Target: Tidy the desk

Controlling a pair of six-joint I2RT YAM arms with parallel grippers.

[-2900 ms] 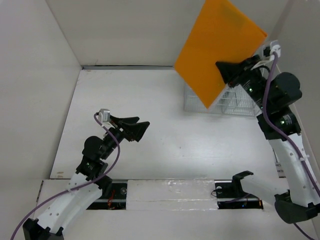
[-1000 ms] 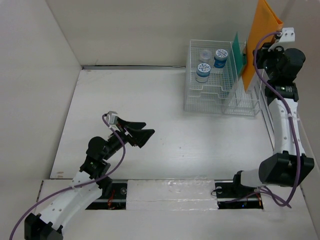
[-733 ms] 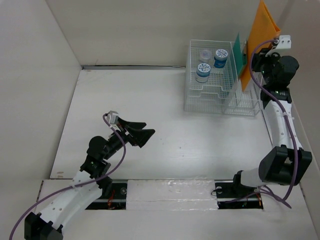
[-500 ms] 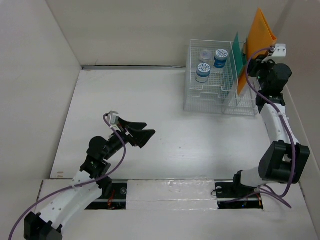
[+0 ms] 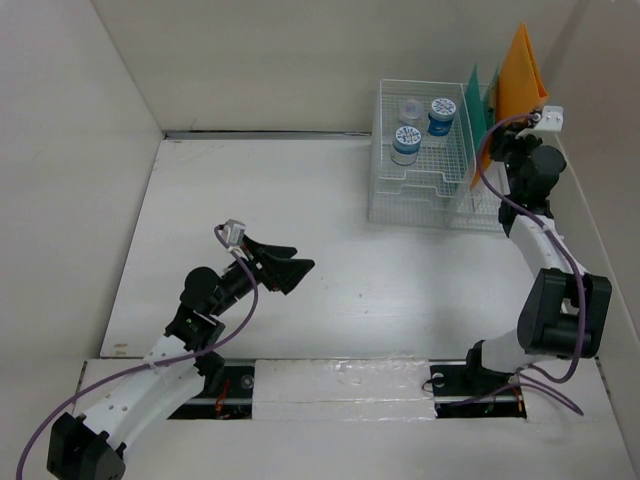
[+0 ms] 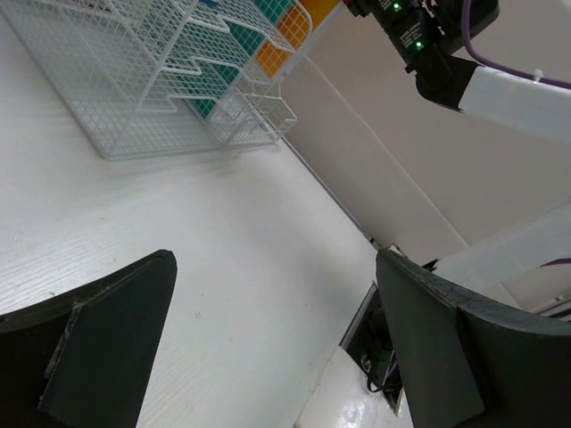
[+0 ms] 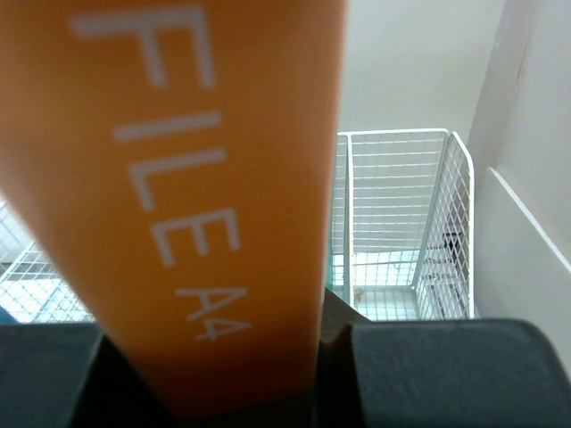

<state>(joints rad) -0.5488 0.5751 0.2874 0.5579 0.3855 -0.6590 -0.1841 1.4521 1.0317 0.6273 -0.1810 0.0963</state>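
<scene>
The desk (image 5: 330, 260) is a large white tabletop. My right gripper (image 5: 503, 135) is shut on an orange folder (image 5: 518, 70) marked "FILE A4" (image 7: 187, 178). It holds the folder upright, with its lower part down in the slot section of the white wire rack (image 5: 440, 200), beside a green folder (image 5: 476, 95). My left gripper (image 5: 285, 262) is open and empty, hovering well above the desk's left middle; its two dark fingers (image 6: 98, 348) frame bare tabletop (image 6: 268, 259).
The wire rack's tray part holds three small jars with blue or pale lids (image 5: 408, 140). White walls enclose the desk on three sides. The rack shows far off in the left wrist view (image 6: 161, 80). The arm bases sit at the near edge.
My right gripper has swung the orange folder from flat above the rack to upright and lowered it into the rack slot. My left gripper has shifted slightly right.
</scene>
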